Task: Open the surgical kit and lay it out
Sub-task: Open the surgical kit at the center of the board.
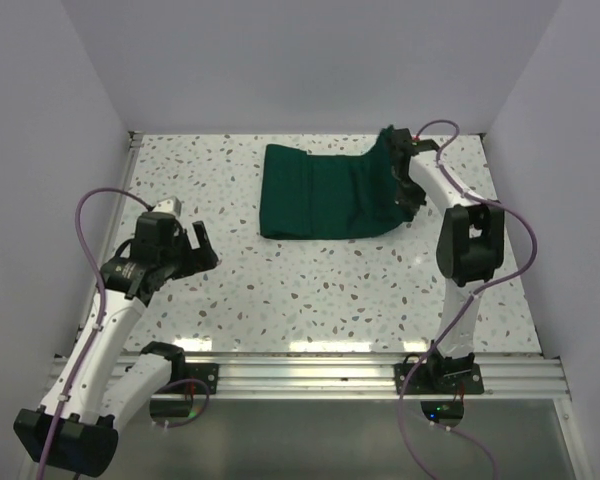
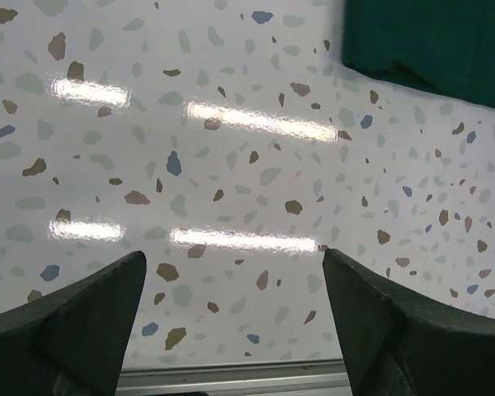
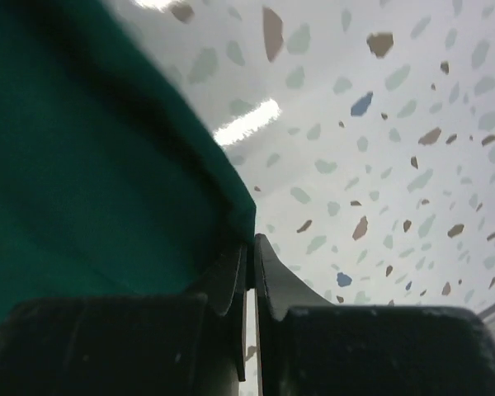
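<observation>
Nearest to me, my two arms are standing up from the metal rail (image 1: pixel 310 370) that is running along the near edge of the speckled table (image 1: pixel 310 290). A purple cable (image 1: pixel 85 205) is looping out beside my left arm on the near left.

My left gripper (image 1: pixel 204 248) is hovering over bare table on the near left, well apart from the kit. It is released. In the left wrist view its two dark fingers (image 2: pixel 74 322) are standing wide apart, only the speckled surface is showing between them, and nothing is touching either one. A corner of the green cloth (image 2: pixel 429 41) is peeking into the far right of that view.

Further out, the cloth is lying across the far middle of the table. Its left part is resting flat, with a crease running near to far through it. Its right end is hanging raised off the surface, drawn up towards the far right corner.

There my right gripper (image 1: pixel 396 142) is reaching farthest of all, and it is clenched on the right edge of the cloth. In the right wrist view its fingers (image 3: pixel 272 280) are pressing almost together, and the hem is entering between them at the tips. The cloth is filling the left half of that view, and the table is showing on the right.
</observation>
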You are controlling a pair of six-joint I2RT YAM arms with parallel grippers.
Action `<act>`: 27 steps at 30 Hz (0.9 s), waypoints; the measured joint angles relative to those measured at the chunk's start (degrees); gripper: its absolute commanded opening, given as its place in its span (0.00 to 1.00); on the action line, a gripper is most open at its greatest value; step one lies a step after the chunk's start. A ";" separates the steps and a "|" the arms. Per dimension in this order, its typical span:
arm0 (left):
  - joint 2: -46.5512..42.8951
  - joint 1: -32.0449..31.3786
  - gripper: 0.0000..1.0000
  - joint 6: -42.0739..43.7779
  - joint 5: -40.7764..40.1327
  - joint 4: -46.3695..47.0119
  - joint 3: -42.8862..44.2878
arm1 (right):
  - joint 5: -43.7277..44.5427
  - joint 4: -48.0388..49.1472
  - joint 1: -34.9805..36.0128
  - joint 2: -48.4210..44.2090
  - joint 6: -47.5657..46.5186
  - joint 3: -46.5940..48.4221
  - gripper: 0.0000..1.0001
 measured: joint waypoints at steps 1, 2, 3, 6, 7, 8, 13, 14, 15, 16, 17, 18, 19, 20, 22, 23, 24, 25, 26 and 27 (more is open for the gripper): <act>0.17 0.00 0.92 0.04 -0.02 0.00 0.00 | 0.02 -0.07 -0.83 0.00 0.94 -2.19 0.00; 0.39 0.00 0.92 0.20 -0.04 0.00 0.02 | -0.11 0.02 -1.20 0.02 1.53 -3.76 0.00; 0.68 0.00 0.92 0.33 -0.13 0.00 0.02 | -0.37 0.61 -1.55 0.02 2.29 -5.97 0.00; 1.49 0.00 0.92 0.48 -0.15 0.02 0.11 | -1.92 1.79 -1.88 0.44 3.23 -10.03 0.97; 1.75 0.00 0.92 0.55 -0.15 0.04 0.17 | -2.36 2.05 -1.90 0.76 3.23 -10.82 0.99; 2.23 0.00 0.92 0.66 -0.15 0.17 0.28 | -2.84 2.23 -1.97 1.29 3.23 -11.17 0.99; 6.82 -0.04 0.92 1.88 -0.11 2.05 1.77 | -3.45 3.30 -2.47 2.25 2.91 -11.43 0.99; 8.83 -0.20 0.92 2.01 -0.24 2.54 2.67 | -3.37 3.34 -2.56 2.19 2.78 -11.41 0.99; 11.17 -0.52 0.92 2.16 -0.66 3.15 3.91 | -3.28 3.32 -2.58 2.14 2.69 -11.41 0.99; 14.01 -1.11 0.92 2.43 -1.36 3.98 5.42 | -3.23 3.26 -2.62 1.97 2.49 -11.41 0.99; 17.22 -1.88 0.92 2.56 -2.25 4.57 7.21 | -3.17 3.15 -2.64 1.73 2.43 -11.39 0.99; 20.52 -3.15 0.92 2.84 -3.58 5.03 9.44 | -3.08 2.93 -2.67 1.18 2.27 -11.32 0.99; 24.41 -4.61 0.92 3.06 -4.90 5.92 12.22 | -3.04 2.71 -2.71 0.24 2.16 -11.32 0.99; 27.69 -6.05 0.92 3.34 -5.64 6.58 14.45 | -3.06 2.45 -2.78 -0.92 2.08 -11.32 0.99; 35.47 -10.14 0.92 3.74 -8.39 8.39 20.31 | -3.13 1.88 -2.86 -4.28 1.99 -11.28 0.99; 39.52 -12.39 0.91 4.04 -9.81 8.68 23.41 | -3.26 1.55 -2.89 -6.38 1.84 -11.19 0.99; 42.49 -14.08 0.91 4.46 -10.71 9.31 25.64 | -3.26 1.16 -2.91 -8.63 1.66 -10.93 0.99; 46.18 -16.39 0.91 4.81 -11.80 9.90 28.44 | -3.26 0.83 -2.91 -10.45 1.55 -10.56 0.99; 49.81 -18.45 0.91 5.01 -12.68 10.27 31.08 | -3.26 0.61 -2.91 -12.66 1.33 -10.16 0.99; 52.92 -20.31 0.91 5.14 -13.38 10.45 33.48 | -3.26 0.39 -2.91 -14.78 1.05 -9.81 0.99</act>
